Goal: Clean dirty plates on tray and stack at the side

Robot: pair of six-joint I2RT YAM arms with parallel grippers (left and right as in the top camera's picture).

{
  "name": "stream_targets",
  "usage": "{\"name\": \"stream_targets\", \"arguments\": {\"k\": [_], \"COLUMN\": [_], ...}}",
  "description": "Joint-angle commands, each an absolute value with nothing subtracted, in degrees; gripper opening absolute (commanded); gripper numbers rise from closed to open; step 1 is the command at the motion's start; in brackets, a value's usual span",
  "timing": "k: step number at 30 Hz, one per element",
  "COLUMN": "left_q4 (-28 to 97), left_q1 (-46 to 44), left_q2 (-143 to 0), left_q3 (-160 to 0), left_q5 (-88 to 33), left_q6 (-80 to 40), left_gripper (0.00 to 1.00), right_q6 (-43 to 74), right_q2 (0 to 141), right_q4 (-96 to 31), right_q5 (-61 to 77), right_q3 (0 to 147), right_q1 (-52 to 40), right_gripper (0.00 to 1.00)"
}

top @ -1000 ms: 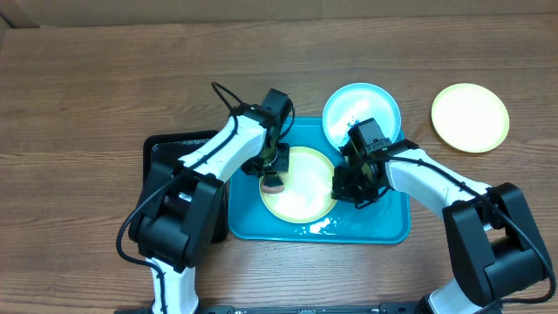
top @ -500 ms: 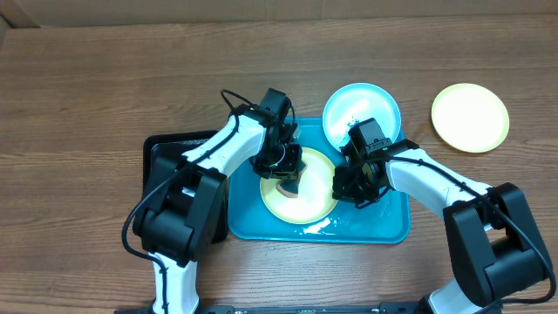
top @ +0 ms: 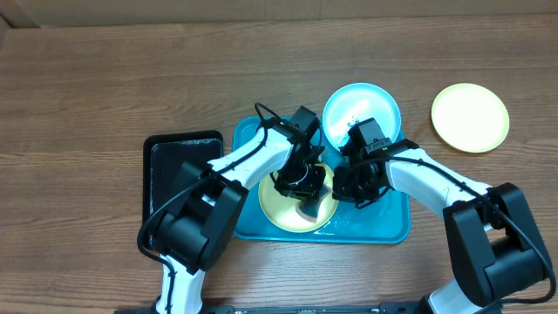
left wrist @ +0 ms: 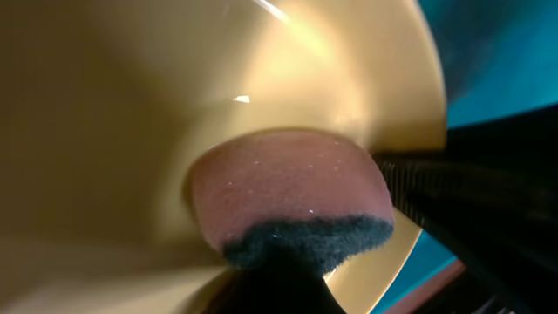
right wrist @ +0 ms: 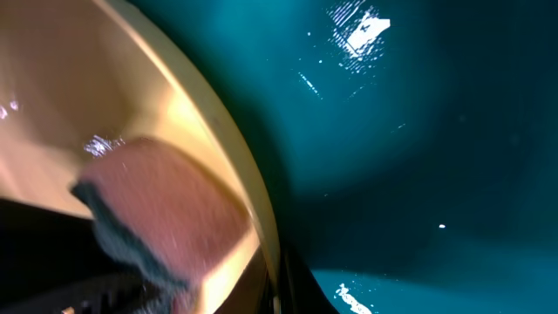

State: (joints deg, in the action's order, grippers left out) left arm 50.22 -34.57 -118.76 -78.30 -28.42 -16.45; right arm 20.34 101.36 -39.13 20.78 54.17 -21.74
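A pale yellow-green plate (top: 283, 208) lies in the turquoise tray (top: 384, 228). My left gripper (top: 307, 194) is shut on a pink sponge with a dark scrub side (left wrist: 288, 196), pressed onto that plate (left wrist: 131, 131) near its right edge. My right gripper (top: 351, 190) is shut on the plate's right rim (right wrist: 222, 139), and the sponge (right wrist: 170, 218) shows just beyond it. A light blue plate (top: 362, 109) with specks overlaps the tray's back right corner. Another yellow-green plate (top: 470, 117) lies on the table at the far right.
A smaller black tray (top: 179, 174) sits directly left of the turquoise one. Wet patches shine on the tray floor (right wrist: 418, 157). Both arms cross over the tray's middle, close to each other. Bare wooden table (top: 105, 78) surrounds everything.
My left gripper has swept the sponge rightwards across the yellow-green plate, from its left side to near the right gripper. The right gripper has kept its place on the rim.
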Motion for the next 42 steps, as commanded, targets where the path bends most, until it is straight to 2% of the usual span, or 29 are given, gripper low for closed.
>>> {"name": "stream_targets", "arguments": {"k": [1, 6, 11, 15, 23, 28, 35, 42], "left_q4": [53.41, 57.45, 62.98, 65.82, 67.29, 72.23, 81.6, 89.23], "left_q1": [-34.96, -34.59, -32.45, -31.05, -30.39, -30.35, -30.59, -23.94], "left_q2": [-120.64, -120.64, -120.64, -120.64, -120.2, -120.2, -120.18, -119.15], "left_q3": [-77.25, -77.25, -77.25, -77.28, -84.25, -93.23, -104.07, -105.03], "left_q5": [-24.23, -16.27, -1.85, 4.73, 7.53, 11.88, 11.14, 11.07], "left_q6": [-15.59, -16.01, -23.55, -26.96, -27.31, -28.34, -28.32, -30.89], "left_gripper": [0.04, 0.04, 0.04, 0.04, 0.04, 0.04, 0.04, 0.04], "right_q6": [19.68, 19.66, 19.66, 19.64, 19.66, 19.66, 18.2, 15.46], "right_q2": [102.3, 102.3, 102.3, 102.3, 102.3, 102.3, 102.3, 101.78], "right_q4": [-39.55, -39.51, -39.51, -39.53, -39.53, -39.55, -39.59, -44.69], "right_q5": [18.13, 18.11, 18.11, 18.11, 18.11, 18.11, 18.11, 14.28], "right_q3": [53.49, 53.49, 53.49, 53.49, 53.49, 53.49, 53.52, 59.18], "right_q1": [-22.11, -22.11, -22.11, -22.11, -22.11, -22.11, -22.11, -22.35], "right_gripper": [0.04, 0.04, 0.04, 0.04, 0.04, 0.04, 0.04, 0.04]}}
